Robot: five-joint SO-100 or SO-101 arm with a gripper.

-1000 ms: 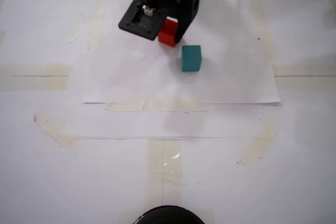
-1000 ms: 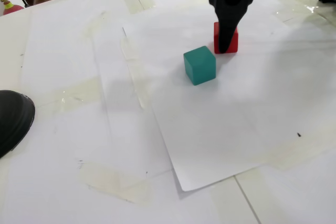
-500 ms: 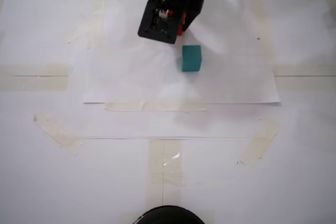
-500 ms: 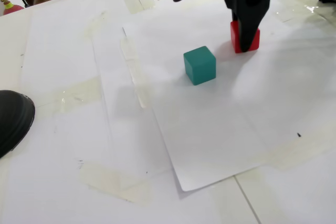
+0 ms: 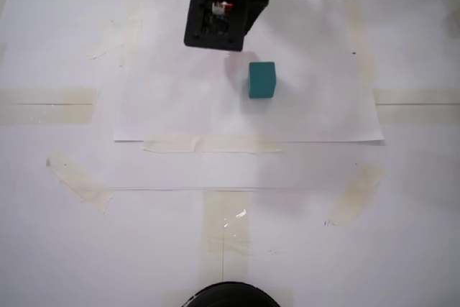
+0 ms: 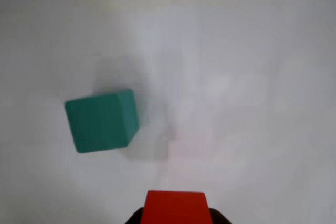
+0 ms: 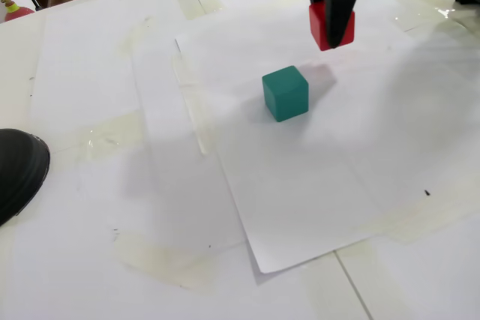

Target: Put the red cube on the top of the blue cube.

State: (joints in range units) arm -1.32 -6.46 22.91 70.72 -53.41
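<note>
**Q.** What does your claw hold, and where?

**A.** My gripper [image 7: 332, 31] is pinched on the red cube [image 7: 331, 26], one finger on each of two opposite faces. In a fixed view taken from the side, the cube hangs clear of the paper sheet [image 7: 315, 177]; its shadow falls on the sheet beside the blue cube [image 7: 286, 93]. In the wrist view the red cube [image 6: 175, 207] sits at the bottom edge, between my fingertips.

**Q.** Why is it carried that high?

**A.** In my judgement, so that its underside can pass over the blue cube's top face without knocking it. The lift is done; the carry across and the lowering are not.

**Q.** Where is the target?

**A.** The blue cube [image 5: 261, 80] rests flat on the sheet, apart from my claw. In a fixed view from above, my arm [image 5: 224, 1] covers the red cube entirely. In the wrist view the blue cube [image 6: 102, 121] lies up and to the left, turned slightly against the picture's edges, so I judge that my load is not yet centred above it.

**Q.** What does the next move call for?

**A.** Probably a short travel until the two cubes line up, then a slow descent. An off-centre release could let the red cube tip off.

**Q.** Any containers?

**A.** None is visible. A dark round object [image 7: 19, 172] sits at the left edge of the side view; I cannot tell what it is.
</note>
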